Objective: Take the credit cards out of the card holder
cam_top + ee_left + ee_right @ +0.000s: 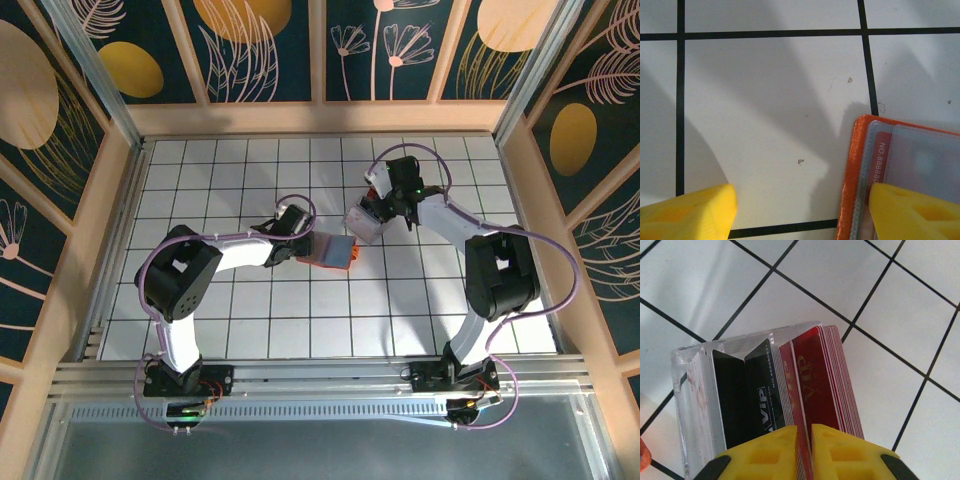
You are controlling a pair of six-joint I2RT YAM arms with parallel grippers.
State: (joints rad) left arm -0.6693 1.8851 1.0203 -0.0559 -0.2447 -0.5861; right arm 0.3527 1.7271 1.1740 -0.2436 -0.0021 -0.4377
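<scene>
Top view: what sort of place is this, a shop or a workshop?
Most likely a robot test cell, not a shop: a left arm and a right arm bolted to a metal rail at the edge of a white gridded table, boxed in by patterned wall panels.

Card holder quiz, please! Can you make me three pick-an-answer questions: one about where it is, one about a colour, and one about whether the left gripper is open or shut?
1. Where is the card holder?
A) beside the left gripper
B) at the far right corner
C) on the back wall

2. What colour is its rim?
A) green
B) orange
C) purple

3. How do the left gripper's fingers stand?
A) open
B) shut tight
C) shut on a cup

Answers:
1 A: the top view shows it right at that gripper.
2 B: the left wrist view shows an orange edge.
3 A: a wide stretch of table shows between the yellow fingers.
</scene>
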